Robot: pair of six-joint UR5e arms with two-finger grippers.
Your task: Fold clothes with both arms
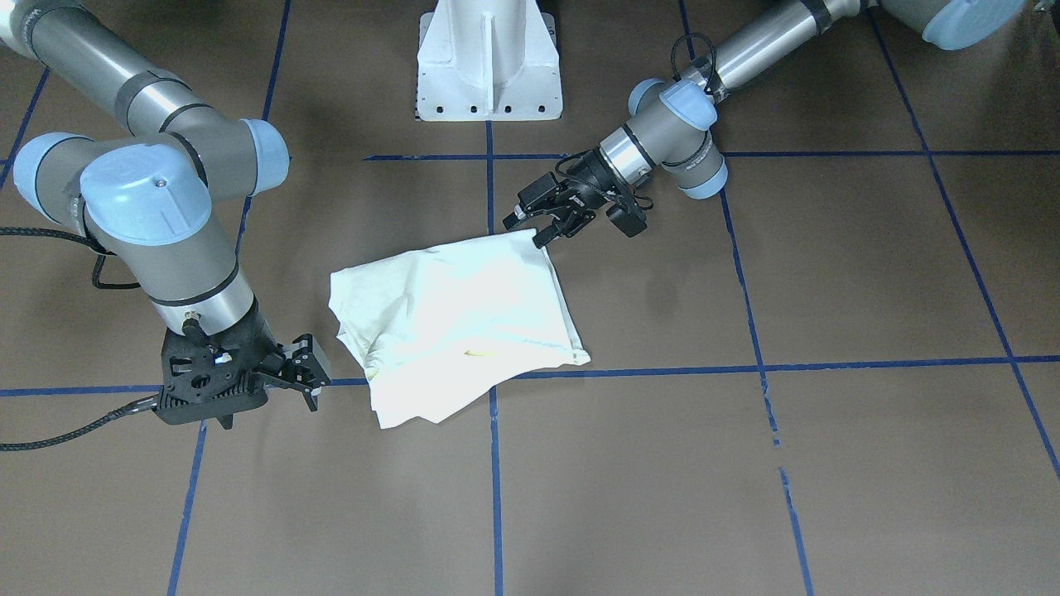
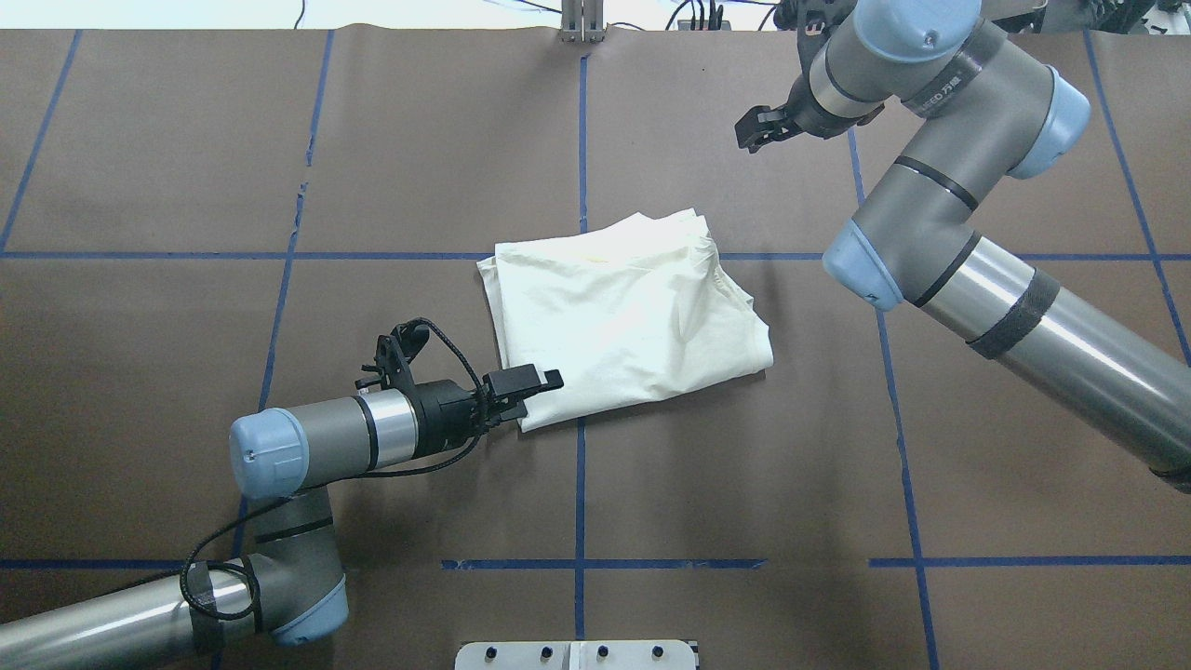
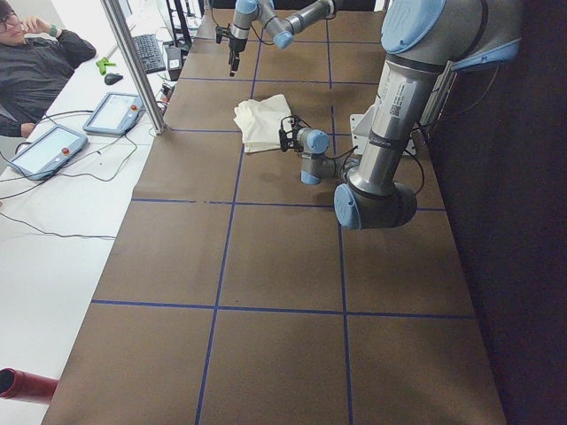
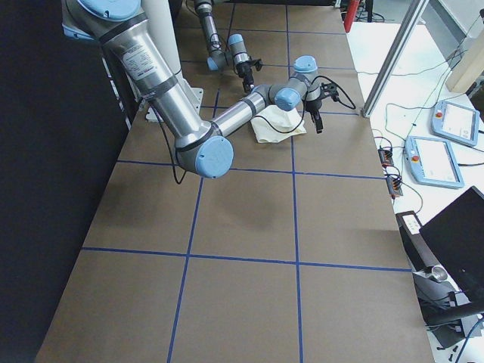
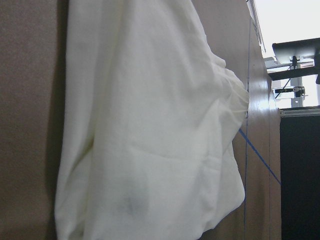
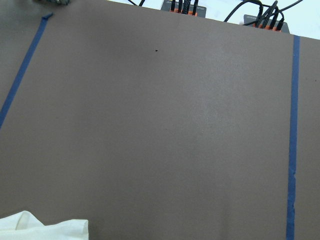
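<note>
Where blue tape (image 2: 578,502) grids the brown table (image 2: 140,372) — cream T-shirt (image 2: 623,316), left jaws parted at its corner, right jaws parted.

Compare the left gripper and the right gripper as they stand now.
The left gripper sits at a corner of the T-shirt; the right gripper hangs apart from it, over the table. The left wrist view is filled with cloth, the right's shows mostly table. Both are black and two-fingered.

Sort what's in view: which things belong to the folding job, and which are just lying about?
Job: cream shirt, left gripper, right gripper.
Lying about: white pedestal base, two tablets and a keyboard on the side bench.
</note>
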